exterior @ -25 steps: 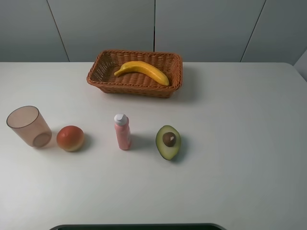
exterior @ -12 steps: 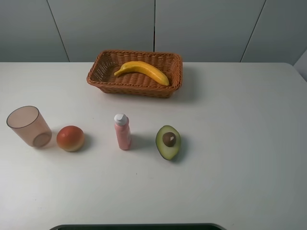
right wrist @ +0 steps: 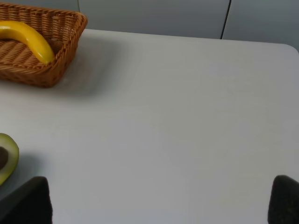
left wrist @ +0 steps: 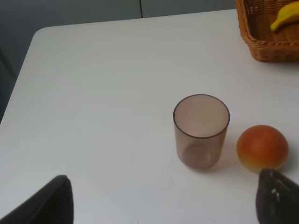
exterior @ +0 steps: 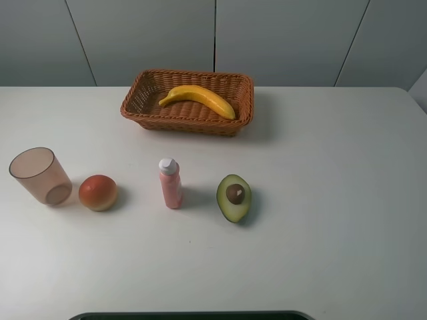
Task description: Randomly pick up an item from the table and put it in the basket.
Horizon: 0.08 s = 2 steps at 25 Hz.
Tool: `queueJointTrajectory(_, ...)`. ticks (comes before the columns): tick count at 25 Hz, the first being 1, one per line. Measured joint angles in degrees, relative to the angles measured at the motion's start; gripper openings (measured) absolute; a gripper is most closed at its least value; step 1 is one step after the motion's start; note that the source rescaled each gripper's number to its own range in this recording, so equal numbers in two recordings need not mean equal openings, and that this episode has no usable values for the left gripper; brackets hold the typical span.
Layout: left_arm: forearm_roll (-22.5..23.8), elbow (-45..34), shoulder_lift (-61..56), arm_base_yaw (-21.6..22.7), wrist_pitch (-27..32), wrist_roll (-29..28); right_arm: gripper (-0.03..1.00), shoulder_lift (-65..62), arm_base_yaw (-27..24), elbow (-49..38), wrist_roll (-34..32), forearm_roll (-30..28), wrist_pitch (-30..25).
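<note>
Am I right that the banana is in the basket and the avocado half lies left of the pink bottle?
Not quite. The banana is in the basket, but the exterior high view shows the avocado half right of the pink bottle.

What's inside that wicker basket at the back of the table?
One yellow banana lies inside the basket, on its woven floor. Nothing else shows in it; the floor right under the banana is hidden.

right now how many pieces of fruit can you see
3: the curved yellow banana in the woven wicker basket, the round red-orange fruit beside the translucent cup, the halved green avocado right of the pink bottle.
</note>
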State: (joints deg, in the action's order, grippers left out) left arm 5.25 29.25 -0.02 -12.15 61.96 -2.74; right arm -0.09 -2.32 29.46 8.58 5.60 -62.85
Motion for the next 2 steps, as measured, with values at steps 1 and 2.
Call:
queueJointTrajectory(1,0.0,0.0,0.0,0.0,0.0,0.0,1.0,0.0,0.0,0.0,0.0,0.0,0.0)
queueJointTrajectory(2,0.0,0.0,0.0,0.0,0.0,0.0,1.0,0.0,0.0,0.0,0.0,0.0,0.0)
